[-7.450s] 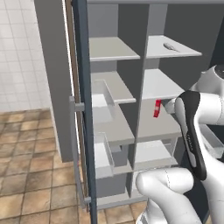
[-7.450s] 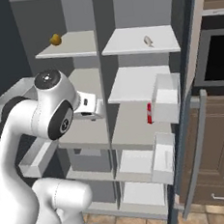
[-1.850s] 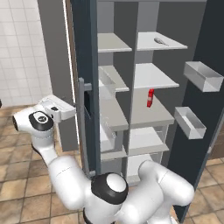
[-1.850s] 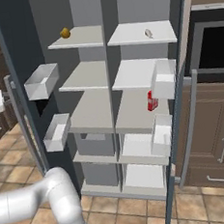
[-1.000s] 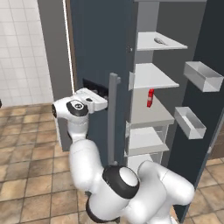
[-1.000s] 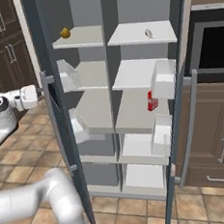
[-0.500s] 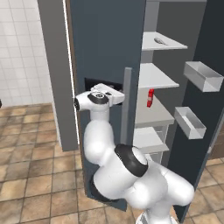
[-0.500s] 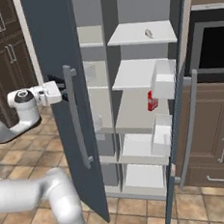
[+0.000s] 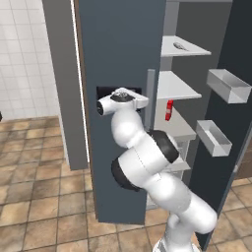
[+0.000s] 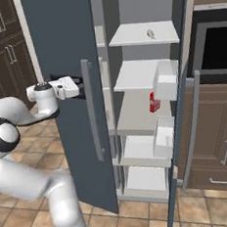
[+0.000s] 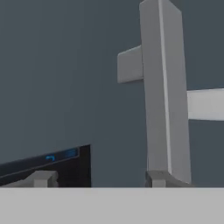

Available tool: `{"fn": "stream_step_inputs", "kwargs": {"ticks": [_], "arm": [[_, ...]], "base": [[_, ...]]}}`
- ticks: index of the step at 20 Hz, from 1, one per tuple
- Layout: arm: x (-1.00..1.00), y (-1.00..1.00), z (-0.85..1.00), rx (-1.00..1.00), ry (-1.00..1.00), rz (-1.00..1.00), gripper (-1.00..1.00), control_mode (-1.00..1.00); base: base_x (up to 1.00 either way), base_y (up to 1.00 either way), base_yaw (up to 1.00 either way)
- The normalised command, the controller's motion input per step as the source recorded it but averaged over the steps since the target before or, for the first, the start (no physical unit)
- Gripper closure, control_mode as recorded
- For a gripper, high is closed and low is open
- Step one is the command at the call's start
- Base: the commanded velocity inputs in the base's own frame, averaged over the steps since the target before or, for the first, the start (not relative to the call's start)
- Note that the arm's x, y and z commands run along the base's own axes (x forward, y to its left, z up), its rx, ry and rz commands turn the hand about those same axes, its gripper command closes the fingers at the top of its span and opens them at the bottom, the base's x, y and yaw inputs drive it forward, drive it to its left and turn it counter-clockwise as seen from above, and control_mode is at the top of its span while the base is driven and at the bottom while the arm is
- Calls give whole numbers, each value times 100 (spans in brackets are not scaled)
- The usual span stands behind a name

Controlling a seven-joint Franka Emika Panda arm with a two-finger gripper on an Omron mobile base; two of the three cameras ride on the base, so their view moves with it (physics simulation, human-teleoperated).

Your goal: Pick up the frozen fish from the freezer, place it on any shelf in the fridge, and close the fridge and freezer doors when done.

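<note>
Freezer door [image 10: 69, 90], dark blue-grey w/ black blue-lit panel [image 11: 52, 164] and long vertical grey handle [image 10: 92, 117], stands nearly shut across the unit's left side, a narrow gap left at its inner edge. Fridge door [image 9: 231, 123], plain, hangs wide open at right, seen edge-on in right base view w/ its grey handle [image 10: 190, 127] facing outward. Frozen fish [image 10: 150, 33], a small silvery-grey sliver, lies flat on the top shelf [image 10: 137, 34] of the open fridge compartment, toward the shelf's right part. Same fish [image 9: 179, 47] shows on that pale grey board in left base view. More pale shelves sit below it.
</note>
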Motion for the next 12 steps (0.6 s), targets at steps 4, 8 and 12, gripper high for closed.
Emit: {"fn": "stream_step_inputs", "kwargs": {"ticks": [4,8,12], "arm": [[72,-53,0,0,0,0,-100,-100],[67,-43,0,0,0,0,-100,-100],[66,-32,0,0,0,0,-100,-100]], "base": [[0,0,0],[0,0,0],[0,0,0]]}}
